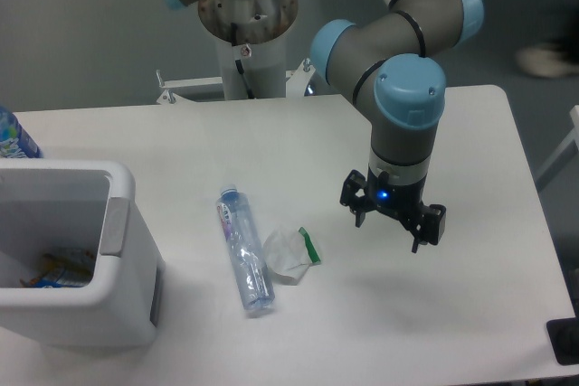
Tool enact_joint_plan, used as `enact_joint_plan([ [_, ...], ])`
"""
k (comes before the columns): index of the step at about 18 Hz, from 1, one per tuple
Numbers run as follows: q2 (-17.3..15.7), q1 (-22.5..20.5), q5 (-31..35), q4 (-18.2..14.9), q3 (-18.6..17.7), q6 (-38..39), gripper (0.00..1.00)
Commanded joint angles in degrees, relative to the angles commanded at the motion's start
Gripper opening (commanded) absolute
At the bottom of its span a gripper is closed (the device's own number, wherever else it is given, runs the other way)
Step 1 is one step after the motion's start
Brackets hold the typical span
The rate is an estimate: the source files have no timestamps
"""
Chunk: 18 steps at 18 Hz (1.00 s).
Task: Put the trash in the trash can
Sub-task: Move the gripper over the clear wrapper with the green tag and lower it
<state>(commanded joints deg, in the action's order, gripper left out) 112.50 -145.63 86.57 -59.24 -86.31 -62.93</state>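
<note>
White table (470, 133) (grey floor behind) holds bottle (244, 250), wrapper (288, 255); jaws apparently spread.

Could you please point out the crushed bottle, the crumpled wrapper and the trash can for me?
crushed bottle (242, 249), fixed camera, mid-body.
crumpled wrapper (288, 255), fixed camera, white centre.
trash can (116, 223), fixed camera, grey side panel.

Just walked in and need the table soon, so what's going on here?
A robot arm is clearing trash into the large white plastic bin at the table's left. Its gripper hangs above the table, holding nothing. The slim clear crushed plastic bottle and the crumpled white wrapper with a green strip lie side by side on the white table, between bin and gripper. Some items already sit in the bin.
</note>
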Motion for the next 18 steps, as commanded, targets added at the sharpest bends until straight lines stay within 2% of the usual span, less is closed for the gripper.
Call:
enact_joint_plan([
  [13,0.1,1.1,0.2,0.4,-1.4,1.8,1.00],
  [15,0.4,2.0,0.0,2.4,-2.5,2.0,1.00],
  [18,-0.2,2.9,-0.9,8.3,-6.1,5.8,1.00],
])
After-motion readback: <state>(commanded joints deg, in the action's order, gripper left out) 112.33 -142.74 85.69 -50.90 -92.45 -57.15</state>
